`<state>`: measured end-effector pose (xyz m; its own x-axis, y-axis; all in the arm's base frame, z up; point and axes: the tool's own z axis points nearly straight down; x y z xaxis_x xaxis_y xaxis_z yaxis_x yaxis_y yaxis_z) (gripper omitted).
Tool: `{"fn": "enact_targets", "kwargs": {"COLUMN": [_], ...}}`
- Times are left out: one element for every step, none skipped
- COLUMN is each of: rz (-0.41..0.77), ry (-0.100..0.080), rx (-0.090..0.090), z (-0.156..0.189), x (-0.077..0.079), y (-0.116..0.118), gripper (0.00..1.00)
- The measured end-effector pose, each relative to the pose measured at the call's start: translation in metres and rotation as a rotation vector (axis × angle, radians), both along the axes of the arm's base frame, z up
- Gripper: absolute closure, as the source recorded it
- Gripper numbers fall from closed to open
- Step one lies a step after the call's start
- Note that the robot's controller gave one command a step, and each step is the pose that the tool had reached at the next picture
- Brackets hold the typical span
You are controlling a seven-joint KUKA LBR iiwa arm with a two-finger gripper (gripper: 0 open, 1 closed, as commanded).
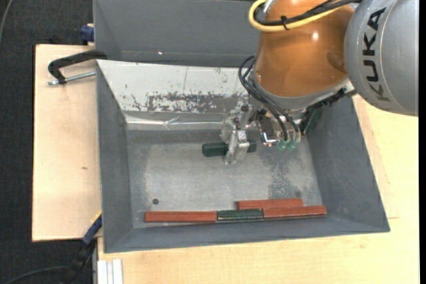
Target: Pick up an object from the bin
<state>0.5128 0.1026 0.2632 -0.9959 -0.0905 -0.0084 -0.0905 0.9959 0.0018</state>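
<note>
Dark-green block (214,149) at the gripper (234,145); I cannot tell if it is clenched. Caught across its middle, the block may still twist loose.

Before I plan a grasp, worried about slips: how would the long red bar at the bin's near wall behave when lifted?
The long red bar looks straight and flat, so it is probably stiff and unlikely to roll. Long and thin, it may tilt if held near one end.

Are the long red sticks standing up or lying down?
Lying down: the red sticks lie lengthwise along the foot of the near wall of the bin.
</note>
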Motion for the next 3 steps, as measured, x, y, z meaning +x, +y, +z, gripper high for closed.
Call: {"fn": "enact_targets", "kwargs": {"rz": [-0.002,-0.029,-0.047], "ry": [0.004,0.010,0.000], "rx": [-0.001,-0.001,0.001], "z": [-0.003,-0.173,-0.193], "x": [0.001,0.031,0.081], "y": [0.000,-0.006,0.001], "gripper": [0.00,0.00,0.00]}}
